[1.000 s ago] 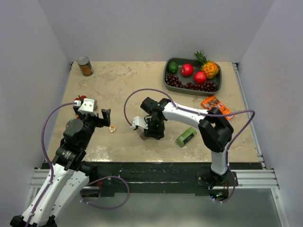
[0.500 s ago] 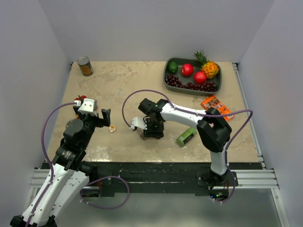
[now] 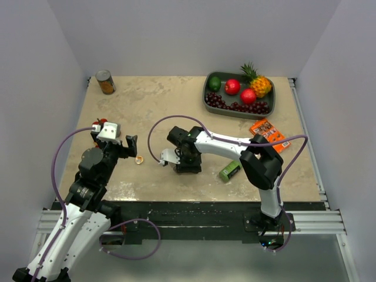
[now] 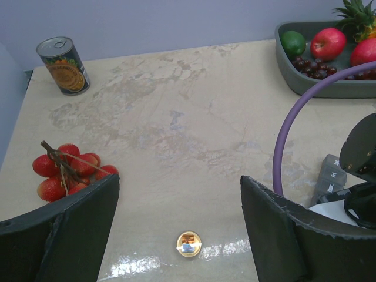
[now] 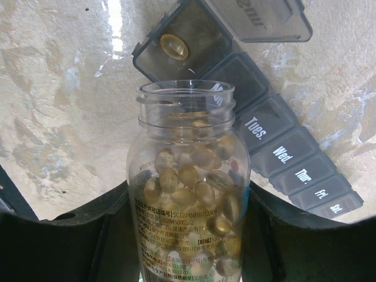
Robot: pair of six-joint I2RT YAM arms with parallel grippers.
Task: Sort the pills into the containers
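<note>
Top view, right arm: elbow bent, forearm stretched leftward, right gripper low over the containers, which it hides here.
Top view, left arm: folded upward, left gripper hovering left of the containers, above a gold cap.
Left wrist, claw: fingers spread wide, nothing held.
Left wrist, containers: grey end visible, cap lying apart to their left.
Right wrist, claw: clenched on the clear bottle, which is uncapped and tipped toward the containers' open end compartment.
Right wrist, pills: one lies in that compartment, the rest inside the bottle.
Step advice: probably tilt slowly, mouth centred over one compartment, so only one pill rolls out.
</note>
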